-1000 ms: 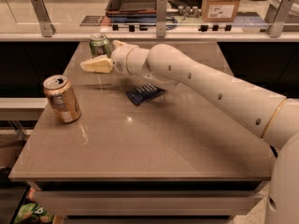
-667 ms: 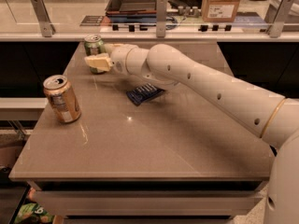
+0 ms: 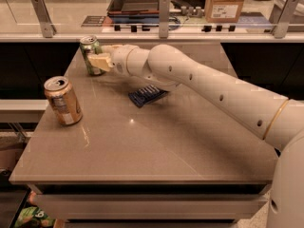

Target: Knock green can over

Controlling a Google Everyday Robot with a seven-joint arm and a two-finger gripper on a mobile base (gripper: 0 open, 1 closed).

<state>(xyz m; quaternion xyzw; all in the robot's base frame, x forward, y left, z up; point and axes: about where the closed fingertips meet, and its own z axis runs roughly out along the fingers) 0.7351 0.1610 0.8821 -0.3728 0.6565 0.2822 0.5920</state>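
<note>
The gripper (image 3: pixel 99 61), open or clenched I cannot tell, lies against the standing green can (image 3: pixel 89 51) just to its left, a dark blue packet (image 3: pixel 147 95) lying back beneath its arm and an orange-gold can (image 3: pixel 62 100) well nearer the table's (image 3: pixel 156 146) front.

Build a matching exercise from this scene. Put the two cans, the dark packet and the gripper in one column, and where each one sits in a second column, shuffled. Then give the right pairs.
Column one:
1. green can
2. orange-gold can
3. dark blue packet
4. gripper

Column two:
A. lying flat near the middle of the table, under the arm
B. over the far left of the tabletop, against the green can
C. standing alone near the left edge, closer to the camera
D. standing at the far left corner, with the gripper against it

Pairs: 1-D, 2-C, 3-A, 4-B.
</note>
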